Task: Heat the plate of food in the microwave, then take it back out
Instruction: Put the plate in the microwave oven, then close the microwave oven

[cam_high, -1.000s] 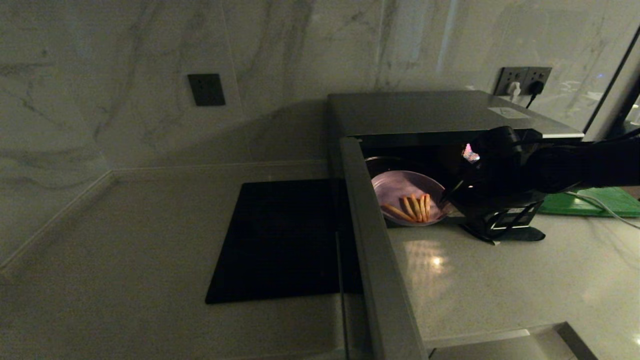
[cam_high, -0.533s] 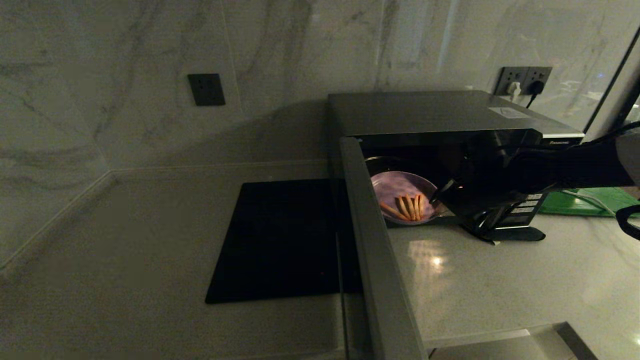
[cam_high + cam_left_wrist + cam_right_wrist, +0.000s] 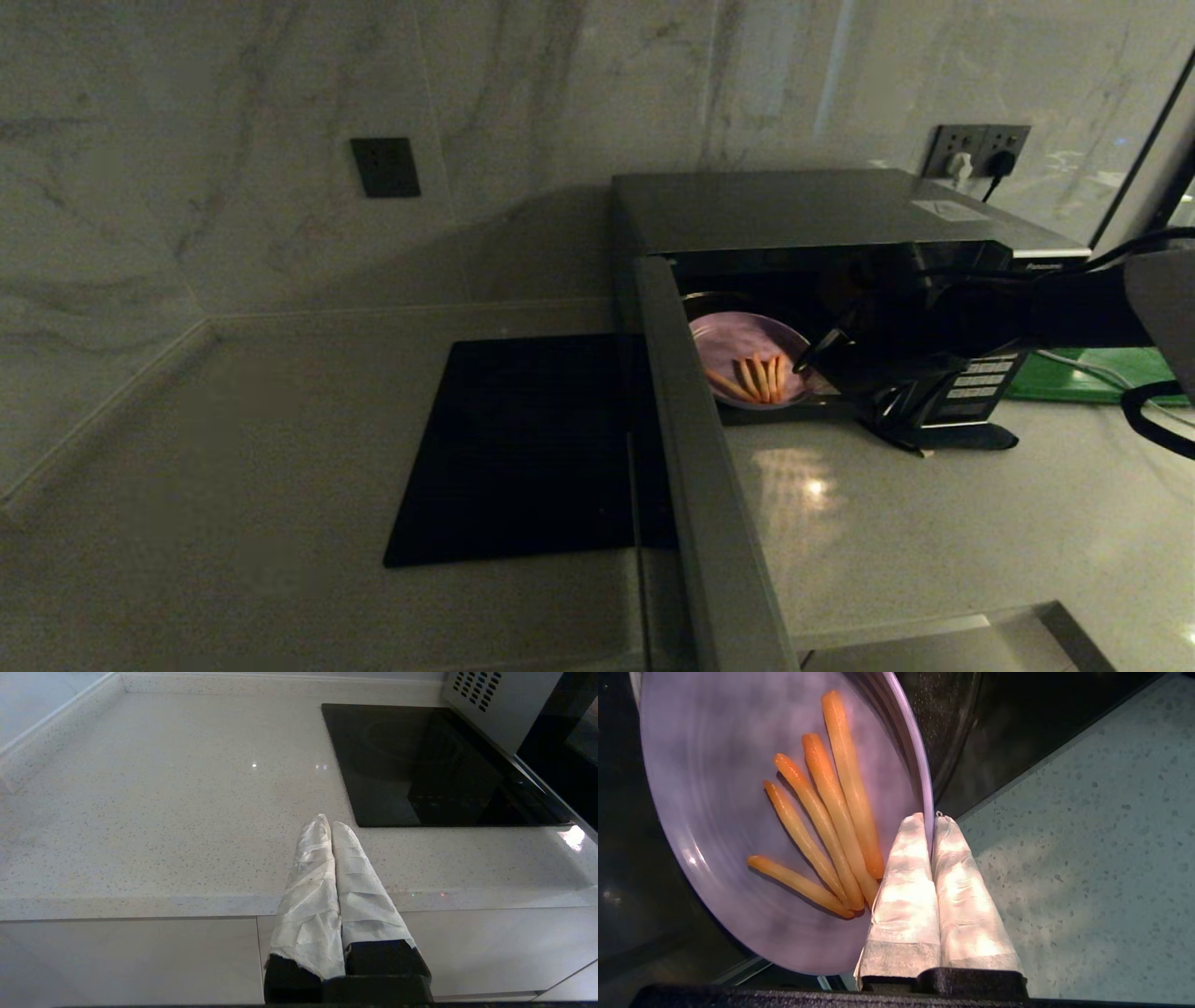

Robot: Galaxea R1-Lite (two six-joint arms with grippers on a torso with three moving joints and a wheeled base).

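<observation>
Sliding inward: the microwave (image 3: 822, 210), door swung open, is taking in the plate of food (image 3: 747, 359), which is now sitting deeper in the cavity than a second ago. The right gripper (image 3: 930, 823) is clenching the plate's rim, advancing the loading step. The left gripper (image 3: 330, 828), pressed closed and empty, is resting parked over the counter (image 3: 163, 812).

microwave (image 3: 803, 210) cavity mostly dark; right arm covers part of its button panel (image 3: 976, 390). plate of food (image 3: 738, 812) cut off by the right wrist view's edge. Door (image 3: 709, 485) runs out of frame
</observation>
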